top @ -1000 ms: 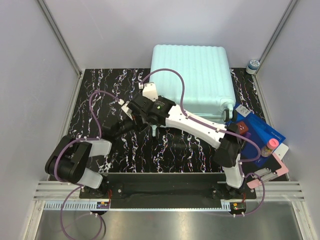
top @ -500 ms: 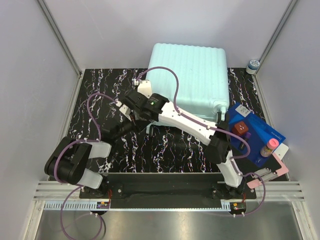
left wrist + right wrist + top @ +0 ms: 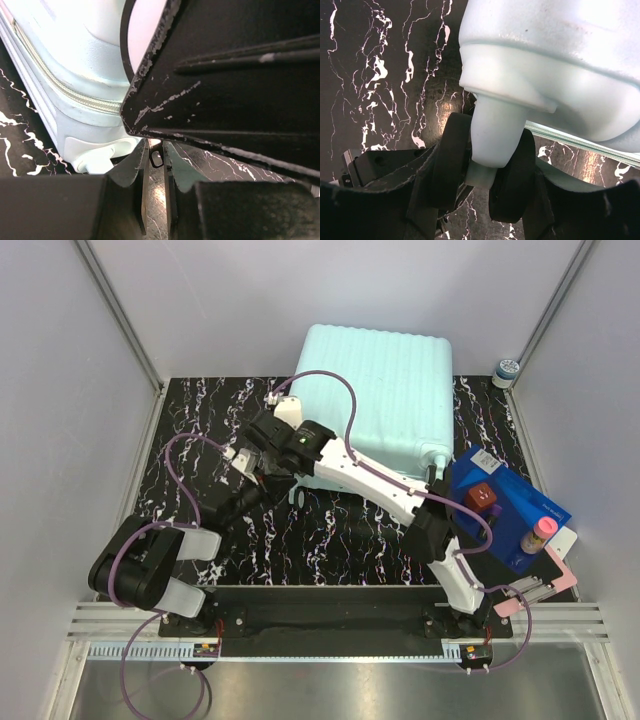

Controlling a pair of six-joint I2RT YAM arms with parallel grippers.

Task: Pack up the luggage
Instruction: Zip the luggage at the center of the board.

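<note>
Swinging left over the last second, the right gripper (image 3: 482,172) is dragging the near-left corner of the large mint-green ribbed hard-shell suitcase (image 3: 385,390) along, leaving it slightly skewed at the back of the black marbled tabletop (image 3: 200,420). I am keeping those fingers around the pale mint foot there, while the left gripper (image 3: 156,150), jaws narrow, is nosing in at a small black loop (image 3: 156,160); I cannot tell whether it is pinching it. Lying shut and flat, the case is running its long axis away from both grippers, wheels toward me, and I am judging the left arm nearer its zip.
</note>
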